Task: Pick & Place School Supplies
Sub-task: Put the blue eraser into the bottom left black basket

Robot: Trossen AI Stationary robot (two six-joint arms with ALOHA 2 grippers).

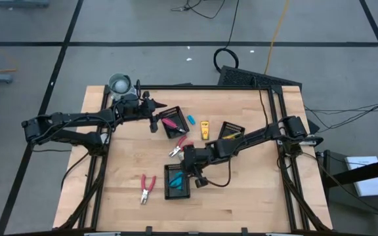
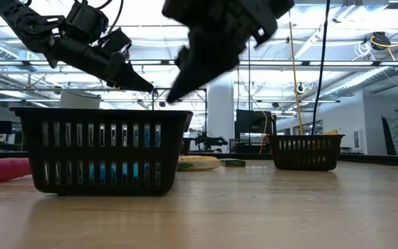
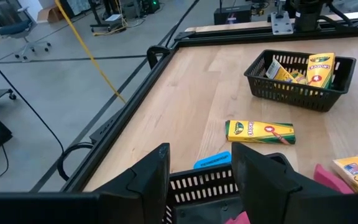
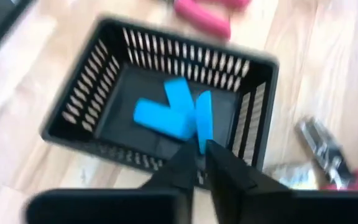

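The light is bright and even, coming from ceiling lamps (image 2: 185, 31) in the low view. The table (image 1: 254, 196) shows only soft shadows. The right wrist view is blurred by motion.

Red-handled pliers (image 4: 337, 163) blurred, cut off at frame edge

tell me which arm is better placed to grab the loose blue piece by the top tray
Left. Its open gripper hovers at that tray, beside the blue piece; the right gripper is shut over the lower tray.
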